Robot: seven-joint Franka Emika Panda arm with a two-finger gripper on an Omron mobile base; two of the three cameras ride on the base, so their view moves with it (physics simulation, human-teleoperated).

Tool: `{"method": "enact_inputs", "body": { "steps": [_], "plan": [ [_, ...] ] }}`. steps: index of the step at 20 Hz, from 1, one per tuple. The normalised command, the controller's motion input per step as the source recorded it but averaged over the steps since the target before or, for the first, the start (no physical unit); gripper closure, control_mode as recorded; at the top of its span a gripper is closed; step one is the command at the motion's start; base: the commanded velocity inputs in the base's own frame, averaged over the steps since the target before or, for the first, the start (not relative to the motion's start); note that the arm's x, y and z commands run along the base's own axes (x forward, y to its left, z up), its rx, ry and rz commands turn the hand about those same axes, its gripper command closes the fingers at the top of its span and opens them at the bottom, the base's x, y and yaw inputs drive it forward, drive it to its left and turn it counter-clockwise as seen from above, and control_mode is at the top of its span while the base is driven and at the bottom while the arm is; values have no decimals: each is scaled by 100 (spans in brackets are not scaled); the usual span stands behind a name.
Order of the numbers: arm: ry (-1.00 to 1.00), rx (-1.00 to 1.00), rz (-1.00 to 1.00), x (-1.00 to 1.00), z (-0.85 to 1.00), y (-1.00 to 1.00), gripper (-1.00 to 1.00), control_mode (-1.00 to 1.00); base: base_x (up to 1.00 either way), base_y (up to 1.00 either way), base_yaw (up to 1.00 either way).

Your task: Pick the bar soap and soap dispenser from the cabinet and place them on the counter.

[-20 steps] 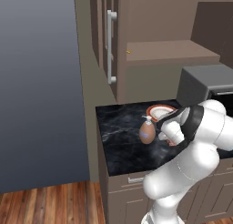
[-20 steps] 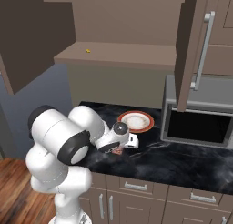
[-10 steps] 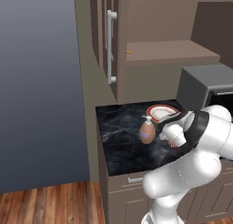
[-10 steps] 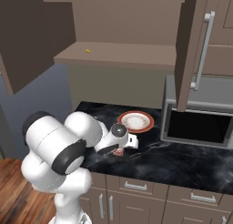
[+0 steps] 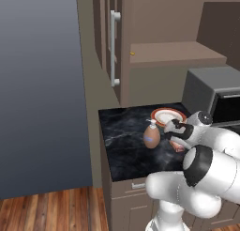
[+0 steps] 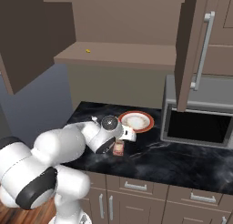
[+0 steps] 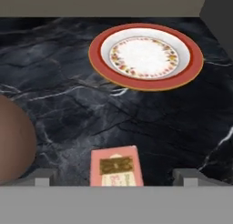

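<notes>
We see the bar soap (image 7: 116,166) lying flat on the counter (image 7: 68,109), between our gripper's (image 7: 116,176) wide-open fingers (image 7: 42,175). The soap dispenser (image 5: 151,135) stands just beside it, near the plate (image 7: 145,56).

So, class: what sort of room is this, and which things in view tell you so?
A kitchen, most likely, and a rendered one. A microwave sits on a black marble counter beside a red-rimmed plate, wall cabinets hang above, and a soap dispenser stands on the counter.

Counter (image 7: 59,104): black, white-veined. Plate (image 7: 145,56): red rim, white floral centre. Bar soap (image 7: 116,166): salmon, gold label. Soap dispenser (image 5: 151,135): brown, blue band.
</notes>
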Motion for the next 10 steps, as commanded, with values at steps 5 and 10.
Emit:
{"method": "enact_inputs", "body": {
  "steps": [5, 10],
  "plan": [
    [12, 0, -5, -12, 74, -5, -100, -100, 0, 0, 0],
    [5, 4, 0, -34, 69, 3, -100, -100, 0, 0, 0]
  ]
}}
